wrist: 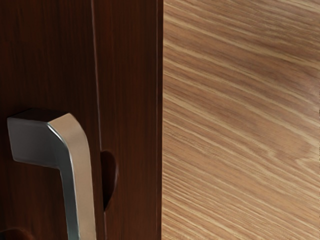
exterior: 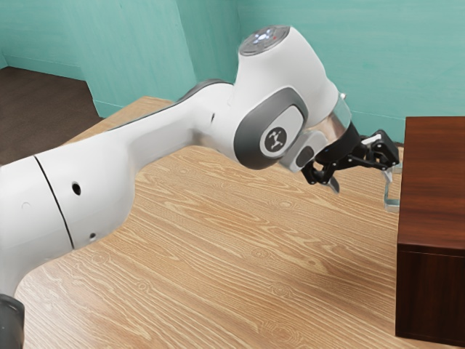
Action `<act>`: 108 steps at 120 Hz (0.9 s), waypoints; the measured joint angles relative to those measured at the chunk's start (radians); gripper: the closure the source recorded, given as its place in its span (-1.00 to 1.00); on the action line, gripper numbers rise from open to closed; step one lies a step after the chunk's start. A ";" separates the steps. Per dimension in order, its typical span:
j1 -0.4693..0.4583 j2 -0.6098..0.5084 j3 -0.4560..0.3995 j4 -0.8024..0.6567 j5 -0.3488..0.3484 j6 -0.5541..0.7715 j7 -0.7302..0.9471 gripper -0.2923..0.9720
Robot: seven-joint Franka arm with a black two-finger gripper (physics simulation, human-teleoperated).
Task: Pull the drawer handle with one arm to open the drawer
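A dark brown drawer cabinet (exterior: 434, 182) stands on the table at the exterior view's right. Its silver handle (exterior: 391, 195) sticks out from the face that looks toward the arm. My black gripper (exterior: 363, 174) hovers just in front of that face, open, with one fingertip (exterior: 333, 185) short of the handle and the other close above it. Neither finger touches the handle. In the wrist view the handle (wrist: 70, 165) appears close up against the dark drawer front (wrist: 45, 60), and a thin seam separates the front from the cabinet frame (wrist: 130, 100).
The light wooden table (exterior: 247, 254) stretches wide in front of the cabinet. My white arm (exterior: 145, 167) crosses it from the exterior view's left. Teal walls (exterior: 407, 51) close off the back, and the dark floor (exterior: 36, 102) lies beyond the table's far left edge.
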 joint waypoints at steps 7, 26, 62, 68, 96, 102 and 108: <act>0.001 0.012 0.000 0.001 0.000 0.006 0.002 -0.54; 0.002 0.039 -0.001 0.001 0.001 0.034 0.006 -0.54; 0.025 0.026 -0.003 -0.018 0.004 0.069 0.012 -0.49; 0.025 0.016 -0.004 -0.037 0.005 0.071 0.013 -0.50; 0.046 -0.050 -0.005 -0.137 0.004 0.076 0.019 -0.49; 0.052 -0.071 -0.006 -0.159 0.005 0.077 0.020 -0.48; 0.055 -0.088 -0.005 -0.176 0.006 0.077 0.021 -0.46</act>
